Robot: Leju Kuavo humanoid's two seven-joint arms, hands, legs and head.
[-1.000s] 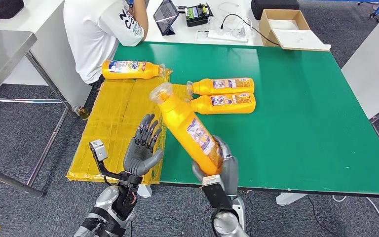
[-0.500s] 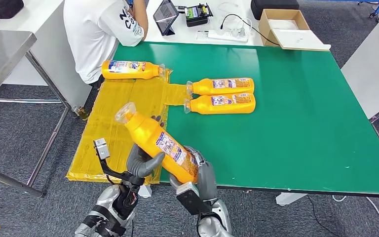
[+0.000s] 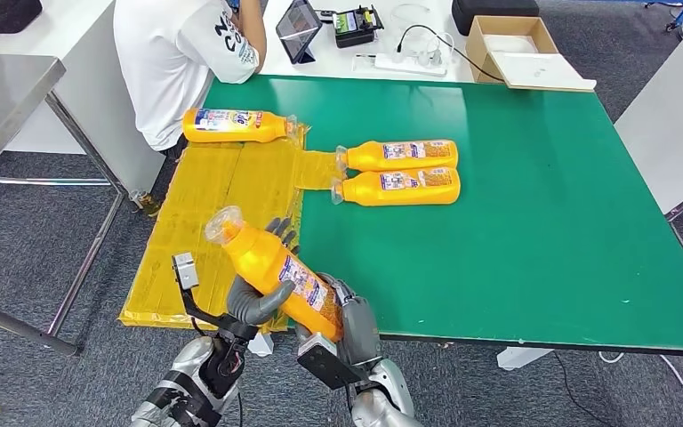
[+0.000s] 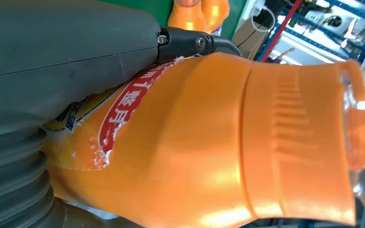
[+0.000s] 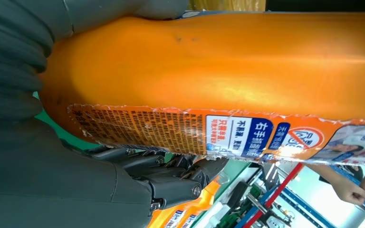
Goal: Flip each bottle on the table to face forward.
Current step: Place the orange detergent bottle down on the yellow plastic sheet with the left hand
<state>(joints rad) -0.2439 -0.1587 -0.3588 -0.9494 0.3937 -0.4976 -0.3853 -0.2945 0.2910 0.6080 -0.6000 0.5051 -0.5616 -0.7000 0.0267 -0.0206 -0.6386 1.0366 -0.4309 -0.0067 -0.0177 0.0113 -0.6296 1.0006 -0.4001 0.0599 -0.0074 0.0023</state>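
Note:
An orange bottle (image 3: 280, 269) with a clear cap hangs tilted over the table's near edge, cap up and toward the left. My right hand (image 3: 349, 313) grips its base, and in the right wrist view the bottle (image 5: 228, 61) lies across that hand (image 5: 52, 180), printed label showing. My left hand (image 3: 254, 298) is open against its middle, thumb across the front and fingers (image 3: 281, 233) behind. The left wrist view has this hand (image 4: 66, 57) open against the bottle (image 4: 218, 152). Two more orange bottles (image 3: 401, 156) (image 3: 398, 187) lie side by side on the green table (image 3: 542, 222). A third (image 3: 232, 125) lies on the yellow mat (image 3: 213, 205).
A person in a white shirt (image 3: 178, 53) sits at the far left corner of the table. Behind are a white desk with a tablet (image 3: 299, 27), a power strip (image 3: 409, 62) and a cardboard box (image 3: 520, 49). A metal table (image 3: 0, 98) stands at the left.
The held bottle has swung down and to the left, from steeply raised to low over the near edge. My left hand, open beside it a second ago, now is open against its middle.

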